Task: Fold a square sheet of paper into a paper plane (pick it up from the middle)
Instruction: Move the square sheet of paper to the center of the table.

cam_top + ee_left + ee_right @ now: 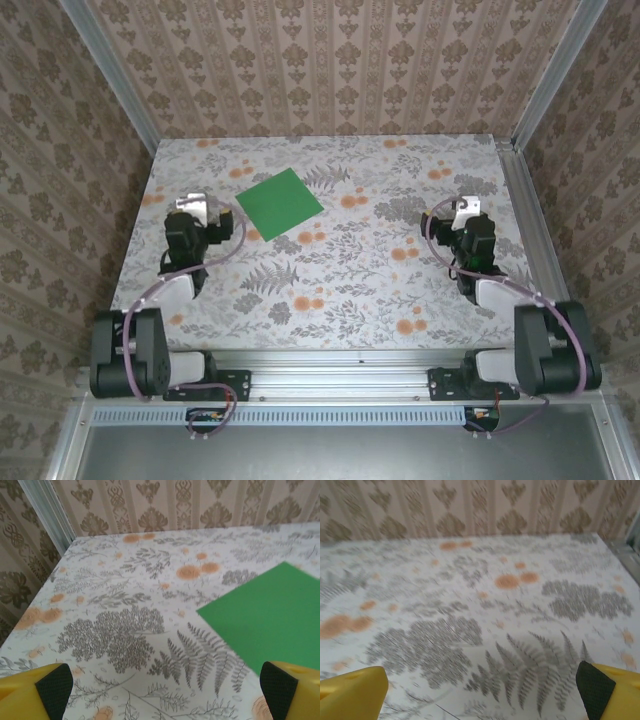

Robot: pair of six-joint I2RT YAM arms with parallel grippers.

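Tabletop [330, 290] in florals, damask walls [330, 70], flat square sheet of paper [279, 204]

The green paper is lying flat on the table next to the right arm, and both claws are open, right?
Wrong side: the top external view shows the square sheet of paper lying flat next to the left gripper, not the right gripper. Both are open.

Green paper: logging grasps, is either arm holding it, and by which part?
Nothing is held. The green paper lies flat on the table; left gripper and right gripper are open.
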